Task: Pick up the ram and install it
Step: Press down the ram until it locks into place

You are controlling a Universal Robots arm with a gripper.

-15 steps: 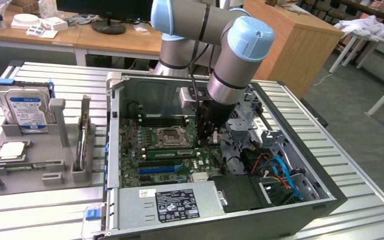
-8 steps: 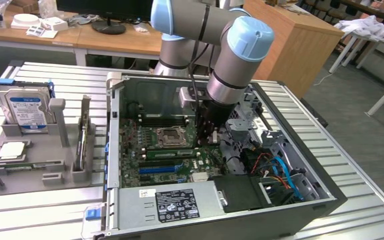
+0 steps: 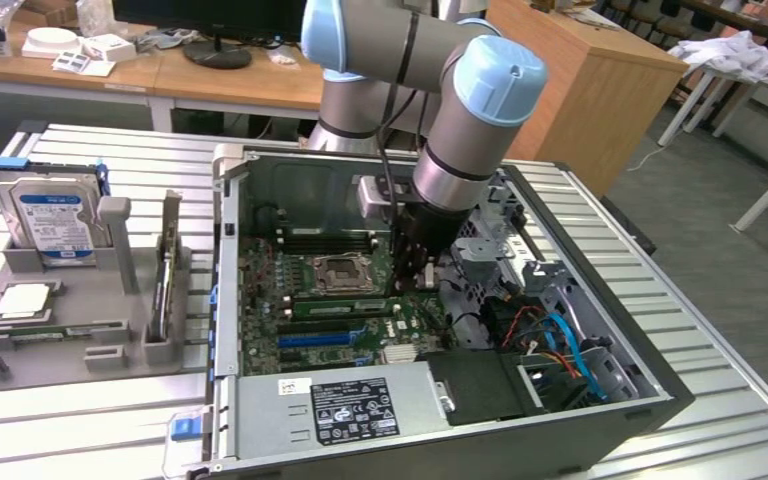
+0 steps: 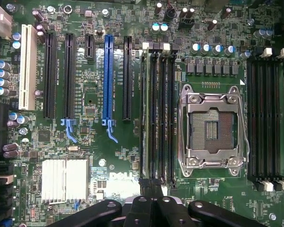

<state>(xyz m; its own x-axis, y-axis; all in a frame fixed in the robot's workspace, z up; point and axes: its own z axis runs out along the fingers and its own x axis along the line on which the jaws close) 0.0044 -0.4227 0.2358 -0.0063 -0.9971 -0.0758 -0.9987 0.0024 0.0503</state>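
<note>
Inside the open dark-grey computer case (image 3: 598, 400), lying on its side on the ribbed metal table (image 3: 744, 400), my fingers (image 4: 151, 187) are pressed together and held low over the green motherboard (image 4: 90, 94). They hang just above one end of the bank of long black memory slots (image 4: 163, 113) beside the empty silver processor socket (image 4: 213, 125).

- The ram (image 4: 144, 113), a long thin green board stick, appears to stand on edge in the outermost slot of that bank, directly ahead of my fingertips. I judge it seated or nearly so. I cannot tell whether I am touching its top edge.
- A second bank of black slots (image 4: 265, 113) lies empty on the socket's far side.
- Grey parts tray (image 3: 51, 340), at the exterior view's left: it holds a silver hard drive with blue label (image 3: 48, 220) upright, and a square silver processor chip (image 3: 27, 300) lying flat, each kept in its own recess for easy picking.
</note>
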